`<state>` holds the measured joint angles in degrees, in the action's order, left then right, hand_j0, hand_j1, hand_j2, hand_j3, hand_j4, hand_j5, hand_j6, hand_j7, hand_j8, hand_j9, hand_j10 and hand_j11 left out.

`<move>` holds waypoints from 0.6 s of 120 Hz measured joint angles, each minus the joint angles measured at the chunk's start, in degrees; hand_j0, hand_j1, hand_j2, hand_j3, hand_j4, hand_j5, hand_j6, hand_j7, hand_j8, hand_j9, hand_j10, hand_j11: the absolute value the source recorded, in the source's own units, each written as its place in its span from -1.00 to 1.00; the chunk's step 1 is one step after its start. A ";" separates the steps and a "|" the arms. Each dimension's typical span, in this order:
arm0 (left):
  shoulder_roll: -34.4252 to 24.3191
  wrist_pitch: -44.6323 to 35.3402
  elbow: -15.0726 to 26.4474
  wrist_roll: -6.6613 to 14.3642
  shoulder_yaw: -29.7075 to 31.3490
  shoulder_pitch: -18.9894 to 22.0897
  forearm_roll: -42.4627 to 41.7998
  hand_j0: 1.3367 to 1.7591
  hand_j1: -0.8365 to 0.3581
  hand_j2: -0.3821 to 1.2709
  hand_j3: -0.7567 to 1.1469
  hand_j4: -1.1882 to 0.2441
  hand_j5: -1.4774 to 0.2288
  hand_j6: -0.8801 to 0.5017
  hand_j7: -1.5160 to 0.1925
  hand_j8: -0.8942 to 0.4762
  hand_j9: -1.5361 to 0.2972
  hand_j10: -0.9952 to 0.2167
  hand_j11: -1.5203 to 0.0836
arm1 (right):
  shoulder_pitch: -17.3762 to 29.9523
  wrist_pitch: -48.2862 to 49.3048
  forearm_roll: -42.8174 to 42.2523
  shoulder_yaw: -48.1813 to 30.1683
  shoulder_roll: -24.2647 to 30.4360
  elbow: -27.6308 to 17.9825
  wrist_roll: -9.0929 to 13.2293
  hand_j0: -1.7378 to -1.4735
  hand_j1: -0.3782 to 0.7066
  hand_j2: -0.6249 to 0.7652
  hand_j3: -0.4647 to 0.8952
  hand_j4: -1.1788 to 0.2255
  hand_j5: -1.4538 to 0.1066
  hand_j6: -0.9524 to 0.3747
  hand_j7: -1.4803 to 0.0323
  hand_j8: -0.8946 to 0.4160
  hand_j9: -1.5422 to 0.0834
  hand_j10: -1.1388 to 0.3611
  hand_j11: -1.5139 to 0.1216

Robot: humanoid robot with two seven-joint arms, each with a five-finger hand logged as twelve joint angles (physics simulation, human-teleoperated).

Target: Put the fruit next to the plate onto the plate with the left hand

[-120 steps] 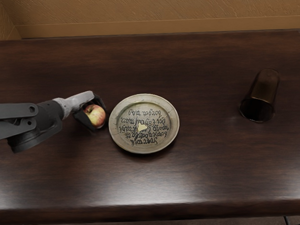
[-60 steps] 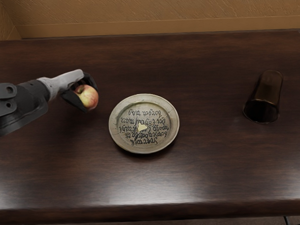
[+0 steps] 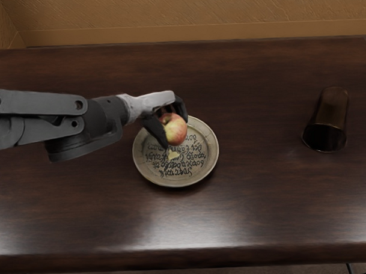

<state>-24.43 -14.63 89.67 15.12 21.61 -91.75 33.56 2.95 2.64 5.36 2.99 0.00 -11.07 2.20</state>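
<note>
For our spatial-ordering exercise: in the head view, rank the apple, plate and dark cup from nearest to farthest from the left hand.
1. The apple, held in the left hand.
2. The plate, just beneath the hand.
3. The dark cup, far right.

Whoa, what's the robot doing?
The robot's left hand is gripping an apple right over the plate, near its upper left part. It has not let go yet, and I can't tell whether the apple touches the plate. A dark cup lies tipped over far off on the right of the table.
</note>
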 joint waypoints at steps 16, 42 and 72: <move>1.75 0.28 -0.03 0.01 0.00 0.41 -1.46 0.51 -0.02 -0.10 -0.20 -0.01 -0.34 -0.13 -0.25 -0.16 -0.26 -0.29 -0.17 | 0.00 0.00 0.00 0.00 0.00 0.00 0.00 -0.40 -0.88 -0.11 -0.32 0.63 0.81 0.39 0.90 0.32 0.85 0.48 0.80; 1.68 2.10 -0.21 -0.01 0.67 2.07 -2.61 0.51 0.05 -0.15 -0.20 -0.07 -0.31 -0.18 -0.24 -0.20 -0.25 -0.34 -0.17 | 0.00 0.00 0.00 0.00 0.00 0.00 0.00 -0.40 -0.88 -0.11 -0.32 0.63 0.81 0.39 0.90 0.32 0.85 0.48 0.80; 2.51 3.07 -1.87 -0.30 2.39 2.31 -3.77 0.52 0.22 -0.30 -0.20 0.06 -0.02 -0.18 0.04 -0.19 0.00 -0.13 0.12 | 0.00 0.00 0.00 0.00 0.00 0.00 0.00 -0.40 -0.88 -0.11 -0.32 0.63 0.81 0.39 0.90 0.32 0.85 0.48 0.80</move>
<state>-21.92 -11.55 87.80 14.82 23.99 -89.45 29.79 2.95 2.64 5.36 2.99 0.00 -11.07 2.20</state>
